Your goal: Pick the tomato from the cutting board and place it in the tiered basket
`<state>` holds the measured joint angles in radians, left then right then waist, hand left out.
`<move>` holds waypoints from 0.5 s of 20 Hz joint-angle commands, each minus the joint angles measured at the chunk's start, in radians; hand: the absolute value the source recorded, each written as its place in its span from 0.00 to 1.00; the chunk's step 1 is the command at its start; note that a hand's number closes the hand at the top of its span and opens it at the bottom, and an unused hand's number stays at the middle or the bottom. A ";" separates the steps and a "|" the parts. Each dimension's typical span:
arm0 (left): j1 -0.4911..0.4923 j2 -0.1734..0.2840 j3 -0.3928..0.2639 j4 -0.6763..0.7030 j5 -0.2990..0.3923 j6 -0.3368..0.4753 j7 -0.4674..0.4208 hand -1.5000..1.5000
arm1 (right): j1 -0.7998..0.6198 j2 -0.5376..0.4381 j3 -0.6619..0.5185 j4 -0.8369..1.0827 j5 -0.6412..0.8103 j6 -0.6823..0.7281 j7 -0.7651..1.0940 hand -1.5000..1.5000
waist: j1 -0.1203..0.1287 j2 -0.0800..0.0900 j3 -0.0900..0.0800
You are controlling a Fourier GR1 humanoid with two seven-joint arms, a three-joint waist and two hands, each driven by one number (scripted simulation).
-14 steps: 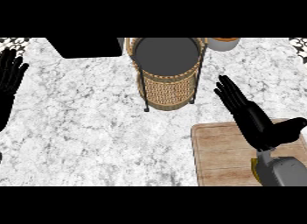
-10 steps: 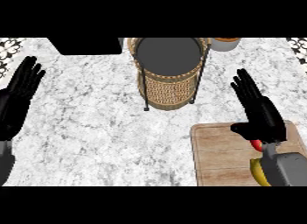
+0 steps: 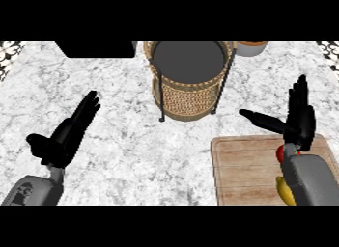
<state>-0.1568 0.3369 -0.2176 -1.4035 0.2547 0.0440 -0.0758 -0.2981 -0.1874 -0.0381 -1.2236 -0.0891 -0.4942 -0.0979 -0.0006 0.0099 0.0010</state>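
Fingers spread over the board, tomato not yet held.

Right robot hand [image 3: 294, 120] hovers wide open, fingers straight, above the far edge of the cutting board [image 3: 247, 169] at the table's [image 3: 129, 144] near right corner; the tomato [image 3: 281, 152] shows as a red sliver beneath the wrist, mostly hidden. It is likely light, smooth and easily bruised, so cupping its round sides seems best. Something yellow [image 3: 284, 189] lies beside it. Basket [image 3: 190, 72] stands near the far edge; left robot hand [image 3: 65, 135] rests open.
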 commanded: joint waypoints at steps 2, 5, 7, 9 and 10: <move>0.016 -0.073 -0.058 -0.017 -0.058 0.058 0.027 0.50 | -0.005 -0.061 0.077 -0.070 0.182 -0.136 0.110 0.00 | -0.004 -0.013 -0.002; 0.064 -0.052 -0.045 -0.008 -0.041 0.025 -0.018 0.50 | -0.011 -0.233 0.130 -0.131 0.285 -0.069 0.355 0.00 | -0.010 -0.021 -0.007; 0.048 -0.051 -0.039 0.026 -0.048 0.030 -0.019 0.50 | -0.003 -0.312 0.186 -0.117 0.372 -0.016 0.467 0.00 | -0.023 -0.023 -0.013; 0.064 -0.039 -0.037 0.013 -0.045 0.022 -0.018 0.50 | 0.037 -0.392 0.235 -0.096 0.416 0.093 0.556 0.00 | -0.021 -0.025 -0.015; 0.043 -0.051 -0.038 0.031 -0.050 0.035 -0.008 0.50 | 0.031 -0.417 0.273 -0.112 0.432 0.156 0.604 0.00 | -0.031 -0.025 -0.017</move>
<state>-0.1141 0.2908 -0.2506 -1.3866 0.2145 0.0708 -0.0871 -0.2781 -0.4758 0.1474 -1.3256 0.2472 -0.4685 0.3249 -0.0206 -0.0107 -0.0103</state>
